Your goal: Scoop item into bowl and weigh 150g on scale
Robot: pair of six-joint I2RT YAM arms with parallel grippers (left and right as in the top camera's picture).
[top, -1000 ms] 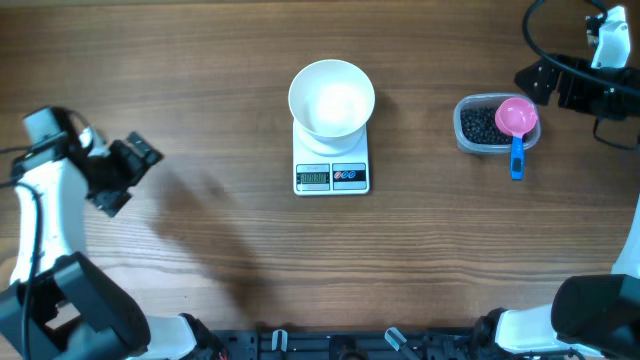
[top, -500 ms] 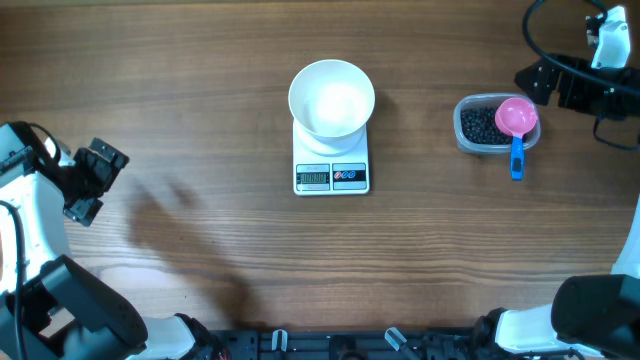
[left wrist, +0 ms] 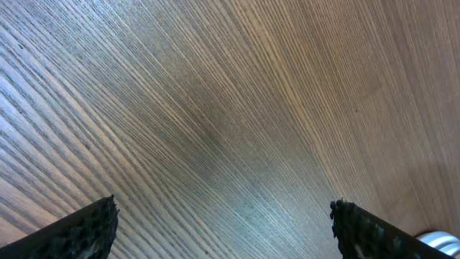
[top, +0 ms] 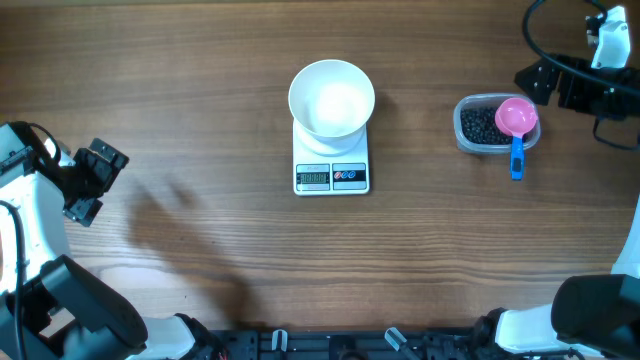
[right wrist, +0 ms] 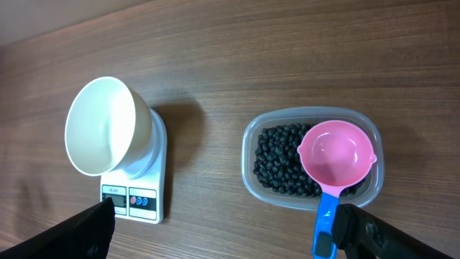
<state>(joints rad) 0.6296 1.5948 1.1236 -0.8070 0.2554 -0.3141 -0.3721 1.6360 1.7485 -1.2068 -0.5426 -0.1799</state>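
The white bowl (top: 331,97) stands empty on the small white scale (top: 331,176) at the table's middle. The item, small black beads (top: 480,125), fills a clear tub to the right, with a pink scoop (top: 516,118) resting on it, its blue handle toward the front. My right gripper (top: 545,85) hovers open just behind the tub; its wrist view shows the bowl (right wrist: 104,126), the scale (right wrist: 133,203), the beads (right wrist: 280,162) and the scoop (right wrist: 336,155) below the open right gripper (right wrist: 224,216). My left gripper (top: 95,185) is open at the far left, over bare wood (left wrist: 223,216).
The clear plastic tub (top: 463,138) sits near the right edge of the wooden table (top: 220,250). The right arm's cables (top: 600,110) hang at the back right corner. The arm bases stand at the front corners.
The left arm drew back to the left, away from the scale, then held still. The right arm, bowl, scale and scoop have not moved.
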